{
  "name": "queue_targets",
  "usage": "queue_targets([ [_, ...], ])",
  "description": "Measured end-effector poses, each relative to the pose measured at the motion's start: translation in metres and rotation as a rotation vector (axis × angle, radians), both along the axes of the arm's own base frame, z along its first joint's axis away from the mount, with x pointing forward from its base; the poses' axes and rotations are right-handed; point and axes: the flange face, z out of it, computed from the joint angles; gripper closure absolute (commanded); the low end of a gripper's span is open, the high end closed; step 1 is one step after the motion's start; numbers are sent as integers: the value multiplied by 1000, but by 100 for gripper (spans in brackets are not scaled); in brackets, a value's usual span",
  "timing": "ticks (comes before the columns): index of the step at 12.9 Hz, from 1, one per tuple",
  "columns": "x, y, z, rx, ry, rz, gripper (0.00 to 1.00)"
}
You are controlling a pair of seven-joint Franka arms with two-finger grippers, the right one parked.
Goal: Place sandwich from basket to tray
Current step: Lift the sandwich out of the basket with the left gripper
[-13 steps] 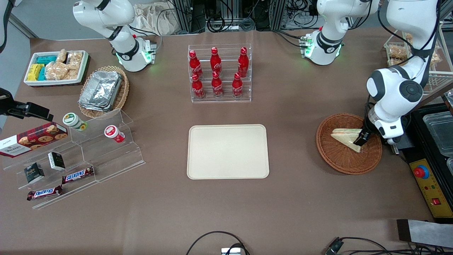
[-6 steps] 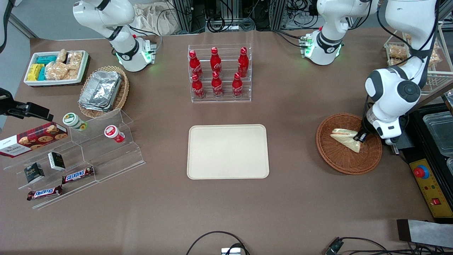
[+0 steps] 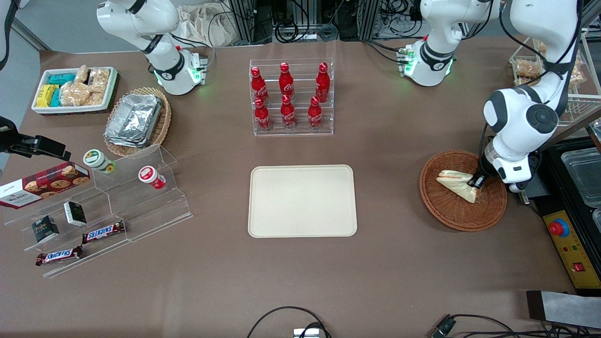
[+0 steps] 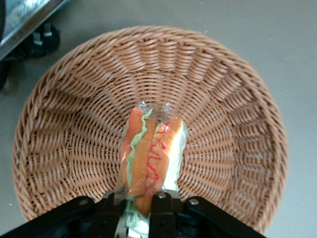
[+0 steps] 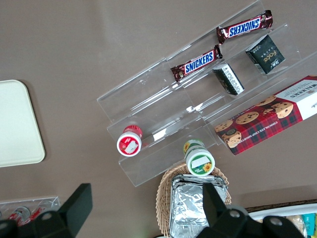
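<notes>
Over at the working arm's end of the brown desk (image 3: pixel 399 263), the black two-finger hand (image 3: pixel 476 182) is down inside the round reddish-brown wicker basket (image 3: pixel 450 213), its fingers (image 4: pixel 161 210) clamped on one end of the small triangular wrapped sandwich (image 3: pixel 454 183). The orange and green filling shows along the cut edge. The flat cream-beige plastic tray (image 3: pixel 302 201) lies well apart, mid-desk, nearer the front camera than the rack of red bottles (image 3: pixel 291 97).

front: high, whole table | left wrist: close, down into basket (image 4: pixel 237 89)
</notes>
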Motion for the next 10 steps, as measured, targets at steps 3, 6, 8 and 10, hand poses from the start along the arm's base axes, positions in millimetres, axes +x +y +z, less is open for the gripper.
queue_targets([
  [3,-4,-1,35,-2,18,-130,90],
  [6,-9,-2,73,-1,38,-318,90],
  [8,-12,-10,87,2,43,-433,89],
  [10,-16,-26,95,5,58,-542,87],
])
